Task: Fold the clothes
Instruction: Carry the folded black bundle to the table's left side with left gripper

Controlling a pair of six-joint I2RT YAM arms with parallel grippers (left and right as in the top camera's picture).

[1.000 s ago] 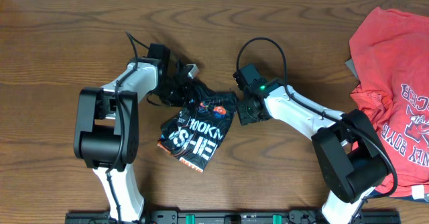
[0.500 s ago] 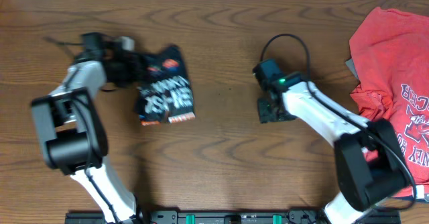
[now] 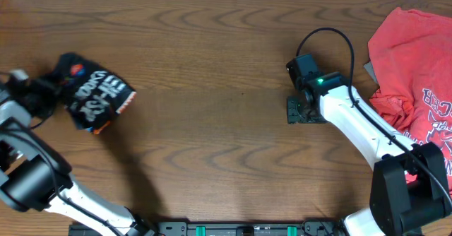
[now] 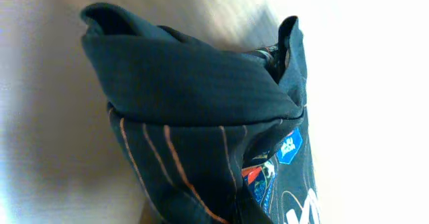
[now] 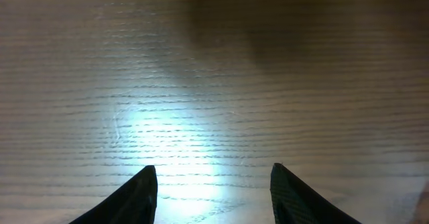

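The wooden desk (image 3: pixel 212 123) fills the overhead view, its brown grain bare between the two arms. A red T-shirt (image 3: pixel 413 80) with white lettering lies crumpled to the outer right of the right gripper (image 3: pixel 298 112), well apart from it, and part of it lies under the right arm's base.

The left arm reaches to the desk's far left edge. The black jersey (image 3: pixel 95 98) sits there as a folded bundle, just to the right of the left gripper (image 3: pixel 41 95). Its white lettering and a small orange-red logo face up. The left gripper is pressed together, pinching the edge of the jersey nearest it. In the left wrist view the jersey (image 4: pixel 194 117) crowds the lens: dark folded layers with thin orange lines and a blue patch low down, and the gripper's own fingers are hidden behind the cloth. The bundle does not rest fully on the desk; the gripper holds it partly lifted.

The right gripper (image 5: pixel 213 174) points down at the desk, its two dark fingertips (image 5: pixel 137 194) spread, with only lit wood between them and nothing held. The jersey lies far to its left.
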